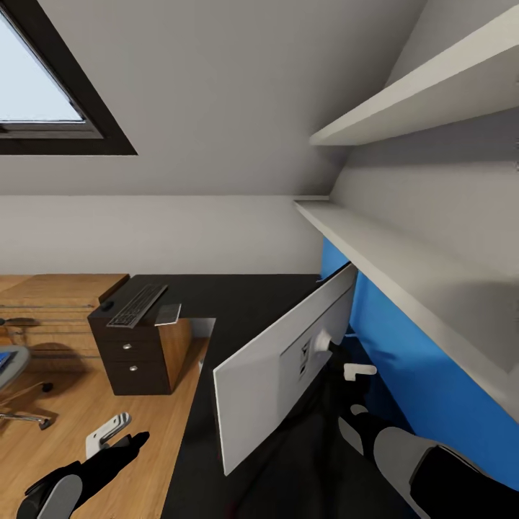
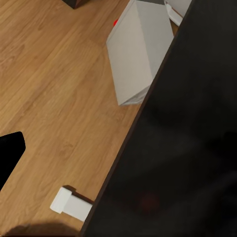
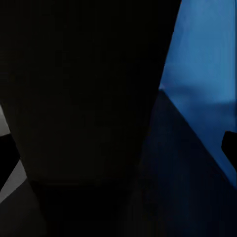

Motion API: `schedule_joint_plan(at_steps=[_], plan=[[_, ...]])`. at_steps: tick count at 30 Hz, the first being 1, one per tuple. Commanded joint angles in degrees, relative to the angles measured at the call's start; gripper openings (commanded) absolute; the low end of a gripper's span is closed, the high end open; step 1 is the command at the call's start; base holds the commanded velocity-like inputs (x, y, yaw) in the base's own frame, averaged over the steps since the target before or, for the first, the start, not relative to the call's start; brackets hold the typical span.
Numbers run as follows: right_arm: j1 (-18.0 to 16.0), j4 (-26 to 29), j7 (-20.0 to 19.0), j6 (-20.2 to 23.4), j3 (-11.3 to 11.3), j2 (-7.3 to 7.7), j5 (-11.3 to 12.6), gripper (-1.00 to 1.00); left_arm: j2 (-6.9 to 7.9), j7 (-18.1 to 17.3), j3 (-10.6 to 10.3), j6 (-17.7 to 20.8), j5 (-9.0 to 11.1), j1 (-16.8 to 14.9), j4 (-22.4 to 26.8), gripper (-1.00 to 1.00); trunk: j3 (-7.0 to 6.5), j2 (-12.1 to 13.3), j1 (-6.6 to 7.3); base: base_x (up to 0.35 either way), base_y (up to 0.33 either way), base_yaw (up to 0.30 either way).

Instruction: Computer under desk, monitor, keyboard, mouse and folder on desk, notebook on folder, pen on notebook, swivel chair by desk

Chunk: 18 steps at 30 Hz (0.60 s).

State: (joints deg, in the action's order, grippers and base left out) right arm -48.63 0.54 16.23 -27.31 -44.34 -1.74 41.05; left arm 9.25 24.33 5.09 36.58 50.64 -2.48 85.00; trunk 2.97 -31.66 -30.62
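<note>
The monitor [image 1: 277, 375] stands on the black desk [image 1: 238, 303] with its light grey back toward me. My right gripper [image 1: 357, 393] sits behind the monitor by its stand, jaws apart; the dark monitor [image 3: 89, 89] looms ahead of it without being clamped. My left gripper [image 1: 119, 436] hangs open over the floor, holding nothing. Below the desk edge [image 2: 173, 148] lies the pale grey computer [image 2: 136, 54]. The keyboard [image 1: 137, 304] lies on the desk's far end, a small dark mouse [image 1: 107, 305] beside it. The swivel chair [image 1: 18, 389] carries the blue folder [image 1: 4, 359].
A small flat grey item [image 1: 167, 313] lies next to the keyboard. Dark drawers [image 1: 133, 360] stand under that end. White shelves [image 1: 404, 267] jut over the desk along a blue wall [image 1: 432, 375]. Light wooden cabinets [image 1: 50, 303] line the back left.
</note>
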Motion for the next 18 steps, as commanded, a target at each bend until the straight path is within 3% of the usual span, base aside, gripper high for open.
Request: schedule_joint_plan(at_steps=[1,6,15,18], plan=[[-0.1,0.0,0.3,0.0,-0.5,-0.02,0.3,1.0,0.0,0.5,0.0,0.2,0.6,-0.1,0.1,1.0,0.12,-0.1,-0.01,-0.231,0.0,0.0],[0.0,0.0,0.2,0.0,-0.5,-0.02,0.3,1.0,-0.01,0.5,0.0,0.2,0.7,-0.1,0.1,1.0,0.12,-0.1,-0.01,-0.226,0.0,0.0],[0.0,0.0,0.2,0.0,-0.5,-0.02,0.3,1.0,-0.02,0.5,0.0,0.2,0.7,-0.1,0.1,1.0,0.12,-0.1,-0.01,-0.046,0.0,0.0],[0.0,0.0,0.2,0.0,-0.5,-0.02,0.3,1.0,-0.02,0.5,0.0,0.2,0.7,-0.1,0.1,1.0,0.12,-0.1,-0.01,-0.212,0.0,0.0]])
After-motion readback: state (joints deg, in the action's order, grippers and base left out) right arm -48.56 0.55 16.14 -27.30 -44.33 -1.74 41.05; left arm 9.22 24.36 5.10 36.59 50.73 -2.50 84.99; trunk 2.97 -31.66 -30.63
